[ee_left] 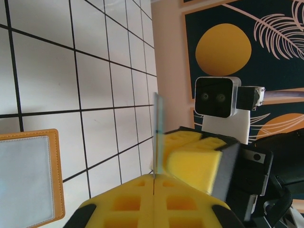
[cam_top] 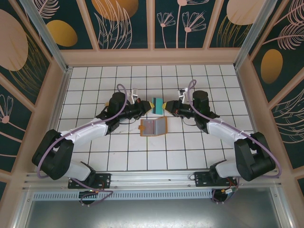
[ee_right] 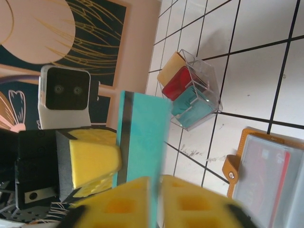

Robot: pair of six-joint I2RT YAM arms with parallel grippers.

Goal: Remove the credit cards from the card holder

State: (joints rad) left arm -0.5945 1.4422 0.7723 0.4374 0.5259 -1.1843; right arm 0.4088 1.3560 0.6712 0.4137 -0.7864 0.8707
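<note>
nearest, the card holder [cam_top: 153,127] lies open and flat on the white tiled table [cam_top: 95,142], in front of the 2 arms and between them. in the right wrist view a red card [ee_right: 283,175] shows through one of its grey-blue pockets.

just beyond and above it the 2 grippers meet nose to nose over the table. the left gripper [ee_left: 154,183] has its yellow pads pressed together on a teal card [ee_left: 158,133], which stands edge-on out of them in the left wrist view. the right gripper [ee_right: 154,190] faces it with the same teal card [ee_right: 142,137] running down between its pads. i cannot tell whether those jaws are pinching the card or standing just off its faces.

farther off, a clear box [ee_right: 192,90] sits on the tiles apart from the holder. it holds 3 cards [ee_right: 179,83] standing side by side: tan, red and teal.
</note>
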